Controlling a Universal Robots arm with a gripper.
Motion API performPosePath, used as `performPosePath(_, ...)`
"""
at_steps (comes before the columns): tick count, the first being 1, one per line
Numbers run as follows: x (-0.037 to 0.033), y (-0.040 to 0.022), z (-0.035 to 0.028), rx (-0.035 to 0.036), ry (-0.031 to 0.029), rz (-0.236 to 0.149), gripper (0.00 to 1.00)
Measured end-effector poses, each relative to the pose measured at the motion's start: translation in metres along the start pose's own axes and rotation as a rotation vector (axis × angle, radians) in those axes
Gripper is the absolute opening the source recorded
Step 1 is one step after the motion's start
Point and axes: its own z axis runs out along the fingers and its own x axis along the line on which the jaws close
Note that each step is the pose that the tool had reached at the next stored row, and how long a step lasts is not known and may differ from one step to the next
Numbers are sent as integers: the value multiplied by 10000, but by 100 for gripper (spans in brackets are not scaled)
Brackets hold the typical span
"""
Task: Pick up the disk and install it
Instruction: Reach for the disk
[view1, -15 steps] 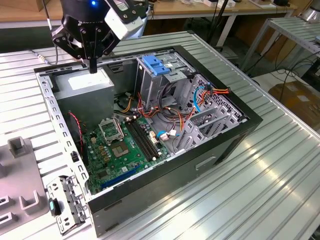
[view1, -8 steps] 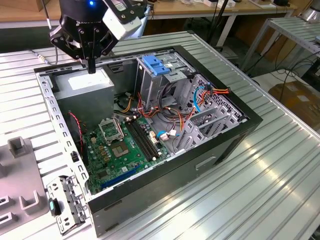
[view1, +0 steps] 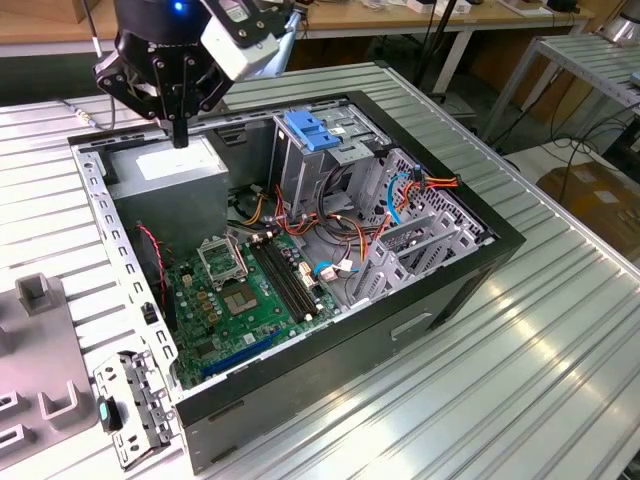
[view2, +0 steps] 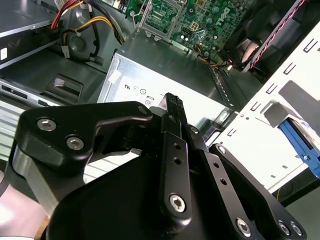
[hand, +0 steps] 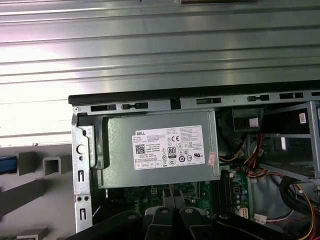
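Note:
The disk is on the grey fixture. My gripper (view1: 180, 132) hangs over the back corner of the open computer case (view1: 440, 300), at the exterior view's left. Its fingers point straight down, just above the grey power supply box (view1: 175, 168) with a white sticker. The fingers are pressed together with nothing between them, as the second wrist view shows at the gripper (view2: 173, 101). The first wrist view has the gripper (hand: 172, 194) directly over the power supply box (hand: 160, 150).
A grey metal drive cage (view1: 325, 175) topped by a blue plastic clip (view1: 310, 130) stands mid-case, beside loose coloured cables (view1: 400, 195). The green motherboard (view1: 250, 290) lies on the case floor. A grey fixture (view1: 40, 350) sits at the exterior view's left, and a blue piece (hand: 7, 164) rests on it.

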Motion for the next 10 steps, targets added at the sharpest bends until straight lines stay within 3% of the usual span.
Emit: performPosePath(10, 67, -5, -2, 0, 0, 1, 11)
